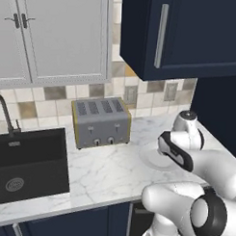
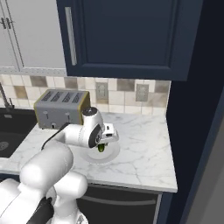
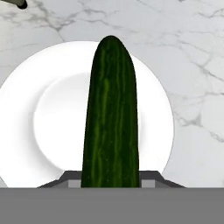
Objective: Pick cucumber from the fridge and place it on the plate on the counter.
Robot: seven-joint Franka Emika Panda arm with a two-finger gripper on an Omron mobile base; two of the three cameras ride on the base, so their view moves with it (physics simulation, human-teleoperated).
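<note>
Over the plate (image 3: 26,109), cucumber (image 3: 111,118) in the jaws; toaster (image 1: 100,121) alongside

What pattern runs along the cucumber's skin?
Dark green cucumber rod: lighter green streaks running lengthwise, clearest in the hand view, over the round white plate.

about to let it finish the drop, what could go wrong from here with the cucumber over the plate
1. The cucumber lies flat in the claw over the plate. Released like this, it may land on its side and roll off the shallow rim onto the counter.
2. The toaster stands close beside the plate, so a wide swing of the arm could knock it.
</note>
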